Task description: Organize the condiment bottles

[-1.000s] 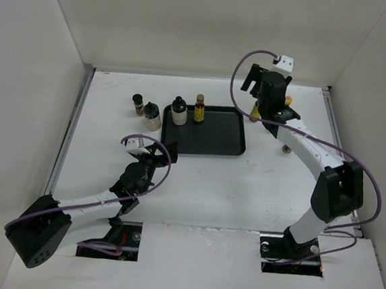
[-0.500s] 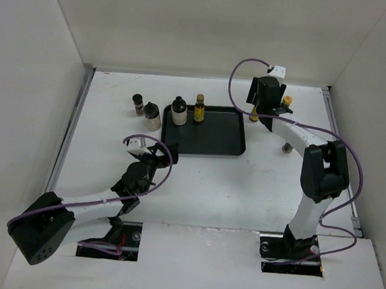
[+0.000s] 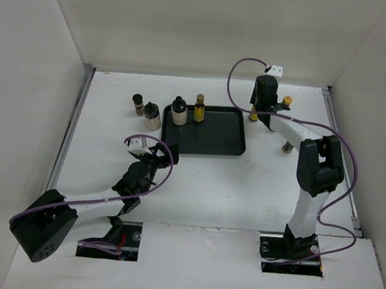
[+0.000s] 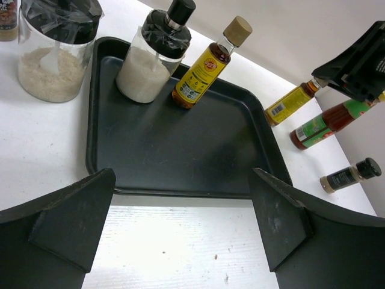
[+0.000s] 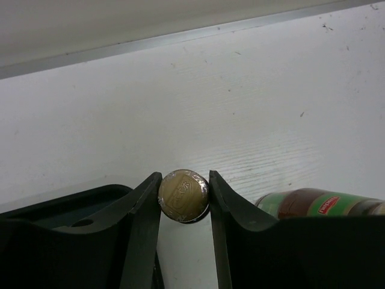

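The right claw (image 5: 184,178) grips the cap of an upright yellow-labelled bottle (image 4: 287,106) standing directly beneath it, at the tray's (image 3: 226,146) 2 o'clock. The left claw (image 4: 181,180) gapes empty at 8 o'clock.

There are seven condiment bottles (image 3: 179,111) in all. Two are slim with yellow labels: the first slim bottle (image 4: 201,72) and the second slim bottle (image 4: 287,105). Two are dark shakers: the first shaker (image 3: 137,103) and the second shaker (image 4: 350,174). One is a red bottle (image 4: 325,125), which shows an orange cap in the top view. One is a white bottle (image 4: 150,60) with a black cap. One is a squat jar (image 4: 51,57) holding beige grains. There is one flat black tray (image 4: 180,150). Two grippers show, the left gripper (image 4: 180,205) and the right gripper (image 5: 184,198), and each has two fingers (image 5: 141,229).
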Motion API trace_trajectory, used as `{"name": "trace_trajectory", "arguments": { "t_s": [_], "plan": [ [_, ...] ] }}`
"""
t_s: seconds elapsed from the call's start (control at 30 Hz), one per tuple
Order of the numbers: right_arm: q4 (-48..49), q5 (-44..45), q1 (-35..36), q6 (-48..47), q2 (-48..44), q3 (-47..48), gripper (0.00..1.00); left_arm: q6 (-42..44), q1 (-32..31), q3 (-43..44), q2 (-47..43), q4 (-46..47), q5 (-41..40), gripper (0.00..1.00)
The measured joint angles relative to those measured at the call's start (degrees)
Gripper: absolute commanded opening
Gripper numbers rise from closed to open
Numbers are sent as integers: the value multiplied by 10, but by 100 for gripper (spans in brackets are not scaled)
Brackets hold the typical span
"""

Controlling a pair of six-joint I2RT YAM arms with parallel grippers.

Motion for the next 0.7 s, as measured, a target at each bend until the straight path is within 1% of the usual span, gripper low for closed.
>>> {"name": "trace_trajectory", "arguments": {
  "t_s": [0.1, 0.23, 0.33, 0.4, 0.57, 0.7],
  "plan": [
    [-2, 5, 2, -8, -15, -9, 34, 0, 0, 0, 0, 0, 0, 95],
    [-4, 17, 16, -24, -58, -15, 34, 0, 0, 0, 0, 0, 0, 95],
    [7, 21, 49, -31, -90, -14, 35, 0, 0, 0, 0, 0, 0, 95],
    [18, 23, 80, -32, -96, -10, 35, 0, 0, 0, 0, 0, 0, 95],
    [30, 13, 148, -29, -63, 16, 35, 0, 0, 0, 0, 0, 0, 95],
    [30, 3, 170, -26, -17, 37, 35, 0, 0, 0, 0, 0, 0, 95]
  ]
}}
